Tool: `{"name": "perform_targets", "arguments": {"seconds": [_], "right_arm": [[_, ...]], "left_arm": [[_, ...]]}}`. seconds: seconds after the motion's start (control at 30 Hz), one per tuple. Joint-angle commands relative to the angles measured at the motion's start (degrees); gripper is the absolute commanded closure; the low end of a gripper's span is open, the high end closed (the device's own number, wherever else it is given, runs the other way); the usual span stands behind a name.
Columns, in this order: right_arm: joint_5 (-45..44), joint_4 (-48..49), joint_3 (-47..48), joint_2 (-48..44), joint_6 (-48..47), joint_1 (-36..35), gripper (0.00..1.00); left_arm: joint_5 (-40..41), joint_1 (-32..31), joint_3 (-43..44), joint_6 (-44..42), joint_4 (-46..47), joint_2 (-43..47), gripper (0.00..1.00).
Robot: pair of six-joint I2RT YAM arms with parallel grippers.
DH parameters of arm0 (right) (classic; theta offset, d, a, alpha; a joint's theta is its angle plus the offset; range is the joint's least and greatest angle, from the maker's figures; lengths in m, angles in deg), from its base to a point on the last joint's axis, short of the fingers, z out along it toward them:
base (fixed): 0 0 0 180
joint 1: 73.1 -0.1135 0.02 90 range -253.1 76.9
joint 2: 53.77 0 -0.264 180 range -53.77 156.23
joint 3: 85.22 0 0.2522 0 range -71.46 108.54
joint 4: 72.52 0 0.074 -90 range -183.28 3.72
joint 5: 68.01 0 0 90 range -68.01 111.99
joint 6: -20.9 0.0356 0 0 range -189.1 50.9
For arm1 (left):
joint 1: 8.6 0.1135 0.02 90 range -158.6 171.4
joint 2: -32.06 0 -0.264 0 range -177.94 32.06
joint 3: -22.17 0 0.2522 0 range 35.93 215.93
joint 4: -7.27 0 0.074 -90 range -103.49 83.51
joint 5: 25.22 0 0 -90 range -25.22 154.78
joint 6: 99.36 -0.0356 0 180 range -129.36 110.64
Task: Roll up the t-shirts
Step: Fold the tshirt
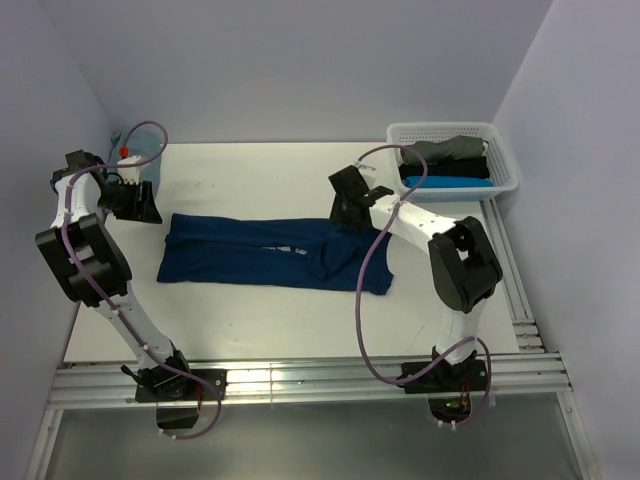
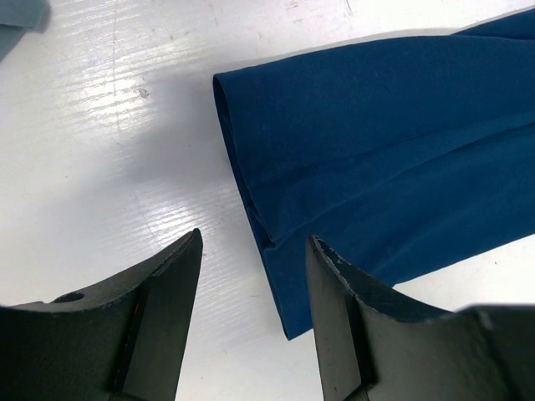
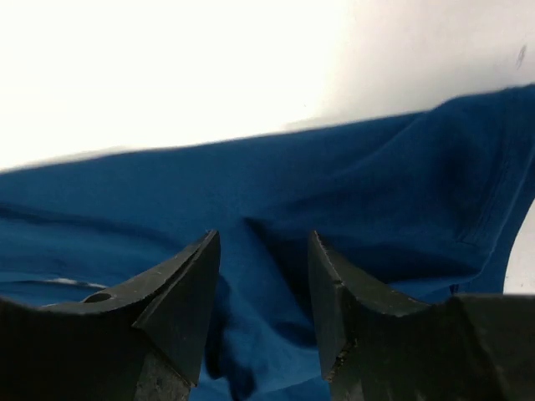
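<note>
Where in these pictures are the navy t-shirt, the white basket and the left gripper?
navy t-shirt [image 1: 260,255]: top view, middle of the cloth.
white basket [image 1: 440,127]: top view, its far rim.
left gripper [image 2: 255,236]: left wrist view, midway between its open fingertips.

Shirt [image 1: 250,255]: flat on the table [image 1: 260,320], at centre, long side running left to right.
Basket [image 1: 440,128]: far right corner, behind the shirt's right end.
Other shirts [image 1: 450,165]: in the basket.
Cloth [image 1: 140,142]: far left corner.
Left gripper [image 1: 145,210]: at the shirt's left end, before the cloth.
Right gripper [image 1: 350,215]: over the shirt's right part.
</note>
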Motion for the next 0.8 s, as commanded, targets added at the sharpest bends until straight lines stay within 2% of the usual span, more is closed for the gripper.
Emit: {"name": "perform_targets", "arguments": {"seconds": [0.0,0.13,0.2,0.23,0.33,0.43,0.67,0.77], "right_arm": [[0.48,-1.35,0.45,-0.02,-1.23,0.24,0.47],[1.01,0.31,-5.26,-3.53,0.35,0.24,0.56],[1.01,1.37,-9.81,-7.12,1.40,0.07,0.66],[0.92,2.16,-11.41,-8.54,2.36,-0.02,0.75],[1.18,4.09,-17.48,-13.81,4.03,-0.64,0.81],[1.10,4.63,-22.05,-17.95,5.61,-1.60,0.84],[0.66,5.59,-30.75,-25.50,8.52,-4.15,0.84],[-0.22,6.03,-31.73,-27.44,9.05,-4.33,0.78]], "left_arm": [[-2.03,0.17,2.21,-0.86,-0.74,-0.12,0.42],[-2.20,0.08,2.56,-0.95,-0.91,-0.48,0.42],[-2.12,-0.01,2.38,-1.13,-0.83,-0.30,0.42],[-2.03,-0.01,2.21,-1.21,-0.65,-0.30,0.42],[-1.94,0.08,1.94,-1.30,-0.65,-0.30,0.42],[-1.94,0.08,1.94,-1.39,-0.56,-0.48,0.42],[-1.42,0.08,2.03,-1.83,-0.83,-0.39,0.42],[-1.76,-0.01,2.56,-1.74,-1.18,-0.74,0.42]]}}
